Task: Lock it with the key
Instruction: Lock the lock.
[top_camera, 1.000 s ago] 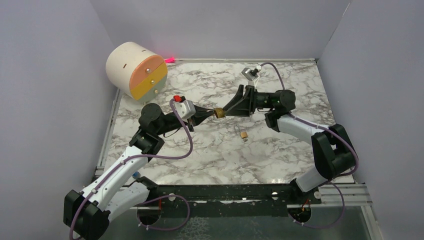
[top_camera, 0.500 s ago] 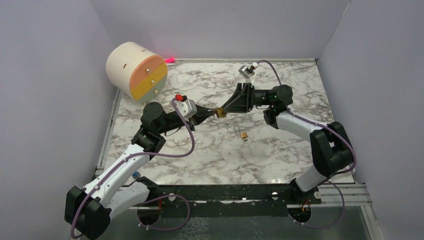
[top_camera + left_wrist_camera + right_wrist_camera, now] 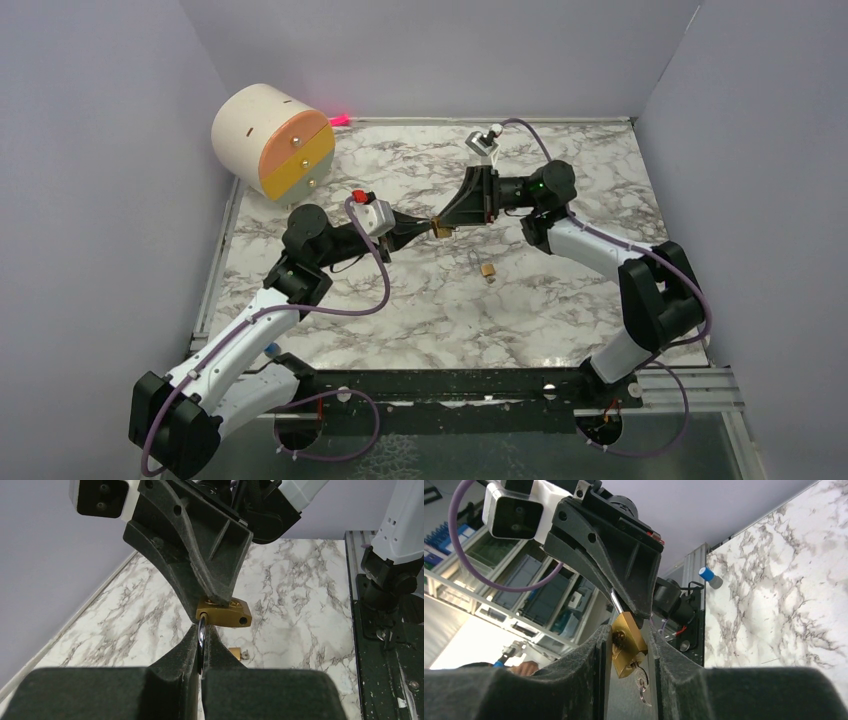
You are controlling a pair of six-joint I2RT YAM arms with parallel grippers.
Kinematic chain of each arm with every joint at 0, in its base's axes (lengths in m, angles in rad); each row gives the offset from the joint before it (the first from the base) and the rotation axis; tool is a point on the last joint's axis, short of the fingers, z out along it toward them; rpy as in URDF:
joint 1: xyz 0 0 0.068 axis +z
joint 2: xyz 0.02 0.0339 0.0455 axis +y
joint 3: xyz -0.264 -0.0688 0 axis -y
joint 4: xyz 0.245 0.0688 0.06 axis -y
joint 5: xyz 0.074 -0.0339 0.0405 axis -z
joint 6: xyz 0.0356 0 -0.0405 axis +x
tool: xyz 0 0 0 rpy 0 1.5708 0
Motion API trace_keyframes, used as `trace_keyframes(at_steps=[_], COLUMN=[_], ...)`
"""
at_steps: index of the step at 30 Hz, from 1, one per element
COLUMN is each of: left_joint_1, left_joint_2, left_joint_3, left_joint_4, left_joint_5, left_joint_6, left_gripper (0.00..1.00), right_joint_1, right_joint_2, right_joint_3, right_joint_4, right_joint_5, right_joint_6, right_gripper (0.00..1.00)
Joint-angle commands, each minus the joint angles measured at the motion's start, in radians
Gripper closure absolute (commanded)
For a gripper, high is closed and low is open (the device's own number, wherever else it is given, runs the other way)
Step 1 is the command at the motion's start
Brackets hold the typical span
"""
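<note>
Padlock (image 3: 225,615): left gripper (image 3: 201,642) clenched on shackle (image 3: 200,629). Right gripper (image 3: 629,632) straddles body, grip unclear. Key (image 3: 640,682) hangs below body; suggest squeezing body only.

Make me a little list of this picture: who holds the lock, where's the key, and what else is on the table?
padlock: held up above the table
left gripper: shut on the padlock's silver loop
right gripper: fingers either side of the brass body; squeezing or not, unclear
key: sticking in the padlock's end
lying on the marble: small brass piece, near the middle
back left corner: round drawer box
</note>
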Motion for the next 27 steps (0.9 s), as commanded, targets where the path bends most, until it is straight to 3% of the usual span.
trace_keyframes(at_steps=[1, 6, 7, 10, 12, 16, 17, 23, 27], left_joint_1=[0.003, 0.003, 0.003, 0.003, 0.003, 0.003, 0.003, 0.006, 0.009], left_joint_2=[-0.011, -0.008, -0.007, -0.006, 0.000, 0.000, -0.006, -0.054, -0.059], left_joint_3=[-0.009, -0.006, -0.003, 0.004, 0.039, 0.093, 0.097, 0.119, 0.128], left_joint_4=[0.021, 0.018, 0.015, -0.011, -0.097, -0.242, -0.266, -0.349, -0.350], left_joint_5=[-0.042, -0.036, -0.033, -0.035, -0.034, -0.012, -0.008, 0.044, 0.098], left_joint_6=[0.022, 0.022, 0.015, 0.018, 0.041, 0.079, 0.087, 0.114, 0.092], left_gripper=[1.00, 1.00, 1.00, 1.00, 0.92, 0.54, 0.50, 0.46, 0.46], right_joint_1=[0.013, 0.012, 0.012, 0.013, 0.012, 0.003, -0.002, -0.049, -0.067], right_joint_2=[0.006, -0.001, -0.001, -0.006, -0.015, -0.021, -0.020, -0.020, -0.044], right_joint_3=[0.038, 0.048, 0.050, 0.060, 0.063, 0.081, 0.085, 0.095, 0.089], right_joint_4=[-0.023, -0.043, -0.045, -0.053, -0.056, -0.061, -0.062, -0.028, -0.098], right_joint_5=[-0.055, -0.058, -0.060, -0.068, -0.073, -0.070, -0.071, -0.095, -0.094], right_joint_6=[-0.012, -0.020, -0.017, -0.015, -0.017, -0.016, -0.011, 0.030, -0.033], right_gripper=[0.71, 0.98, 0.99, 0.99, 0.99, 0.99, 0.99, 0.99, 0.99])
